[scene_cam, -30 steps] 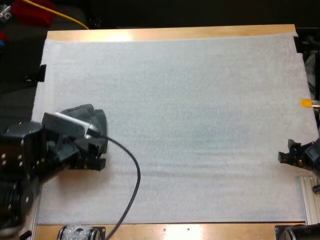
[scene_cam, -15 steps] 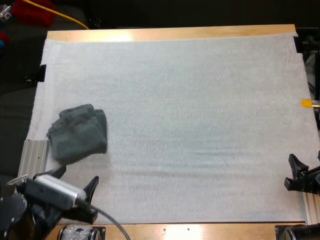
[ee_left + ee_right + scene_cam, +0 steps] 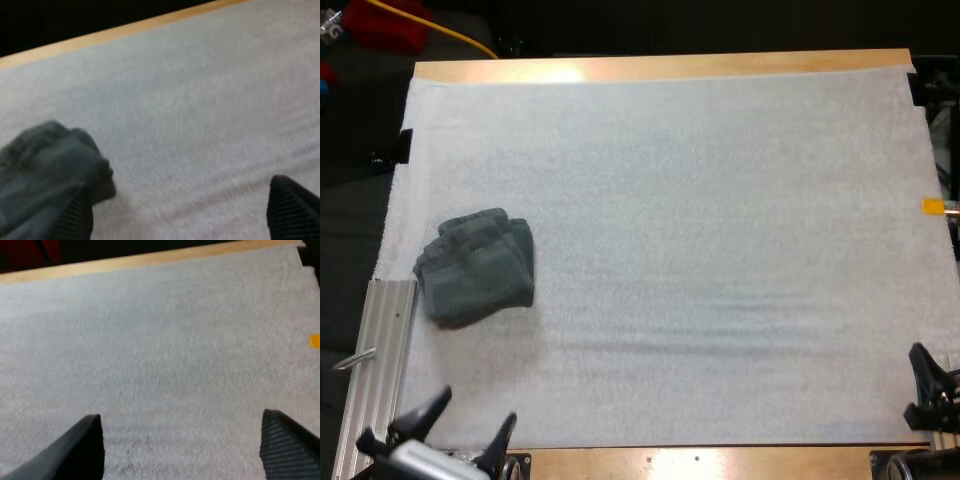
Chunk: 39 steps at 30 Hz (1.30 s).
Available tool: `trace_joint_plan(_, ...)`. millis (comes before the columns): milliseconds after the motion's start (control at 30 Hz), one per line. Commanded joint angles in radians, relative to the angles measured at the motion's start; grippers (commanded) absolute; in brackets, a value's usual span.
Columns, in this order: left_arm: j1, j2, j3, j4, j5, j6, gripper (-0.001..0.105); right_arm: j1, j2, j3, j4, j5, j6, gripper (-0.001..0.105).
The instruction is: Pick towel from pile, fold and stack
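A dark grey-green towel (image 3: 477,266) lies folded into a thick bundle near the left side of the white mat (image 3: 700,220). My left gripper (image 3: 478,405) is at the near left corner, well short of the towel, open with nothing in it. In the left wrist view the towel (image 3: 45,170) lies just past one finger (image 3: 75,220), and the left gripper (image 3: 180,220) stands wide over bare mat. My right gripper (image 3: 932,388) sits at the near right edge. In the right wrist view the right gripper (image 3: 182,450) is open over bare mat.
A ribbed metal rail (image 3: 380,350) runs along the mat's near left edge beside the towel. The wooden table edge (image 3: 660,66) borders the far side. Cables and red items lie beyond the far left corner.
My left arm has pulled back from over the towel to the near left corner, leaving the towel on the mat. My right gripper has slid back toward the near right corner.
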Motion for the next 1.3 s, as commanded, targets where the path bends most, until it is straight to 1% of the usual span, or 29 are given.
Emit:
trace_joint_plan(0,-0.005,-0.024,0.005,0.015,-0.002,0.002,0.069,-0.004,-0.029,-0.005,0.003,-0.006,-0.004,0.064)
trace_joint_plan(133,-0.005,-0.092,0.010,0.058,-0.002,0.002,0.069,-0.004,-0.082,-0.005,0.021,0.000,-0.004,0.064)
trace_joint_plan(267,-0.005,-0.169,0.010,0.087,-0.002,0.002,0.069,-0.004,-0.153,0.012,0.052,0.046,-0.003,0.064)
trace_joint_plan(367,-0.004,-0.179,0.007,0.117,0.000,0.002,0.069,-0.004,-0.159,0.016,0.083,0.065,0.013,0.064)
trace_joint_plan(500,-0.002,-0.179,0.009,0.111,0.005,0.021,0.069,-0.004,-0.159,0.033,0.079,0.065,0.012,0.064)
trace_joint_plan(567,-0.002,-0.177,0.009,0.098,0.006,0.025,0.069,-0.004,-0.159,0.038,0.048,0.065,0.009,0.064)
trace_joint_plan(600,-0.002,-0.177,0.009,0.062,0.006,0.027,0.069,-0.004,-0.159,0.042,-0.004,0.067,0.007,0.064)
trace_joint_plan(633,-0.002,-0.177,0.009,0.048,0.006,0.027,0.069,-0.004,-0.159,0.042,-0.020,0.067,0.006,0.064)
trace_joint_plan(667,-0.002,-0.177,0.009,-0.004,0.006,0.029,0.069,-0.004,-0.159,0.052,-0.080,0.067,0.006,0.064)
trace_joint_plan(800,-0.002,-0.177,0.021,-0.103,-0.006,0.029,0.069,-0.004,-0.159,0.092,-0.179,0.075,0.006,0.064)
trace_joint_plan(867,-0.002,-0.177,0.057,-0.190,-0.009,0.029,0.069,-0.004,-0.158,0.146,-0.231,0.084,0.006,0.064)
trace_joint_plan(967,-0.002,-0.177,0.110,-0.258,-0.009,0.029,0.069,-0.004,-0.157,0.194,-0.257,0.084,0.006,0.064)
trace_joint_plan(1100,-0.002,-0.175,0.187,-0.306,-0.009,0.029,0.069,-0.004,-0.157,0.260,-0.270,0.084,0.006,0.064)
trace_joint_plan(1133,-0.002,-0.175,0.216,-0.313,-0.009,0.029,0.069,-0.004,-0.157,0.274,-0.270,0.084,0.006,0.064)
trace_joint_plan(1167,-0.002,-0.175,0.263,-0.326,-0.009,0.029,0.069,-0.004,-0.157,0.304,-0.270,0.084,0.006,0.064)
trace_joint_plan(1267,-0.002,-0.175,0.300,-0.339,-0.009,0.029,0.069,-0.004,-0.157,0.328,-0.270,0.084,0.006,0.064)
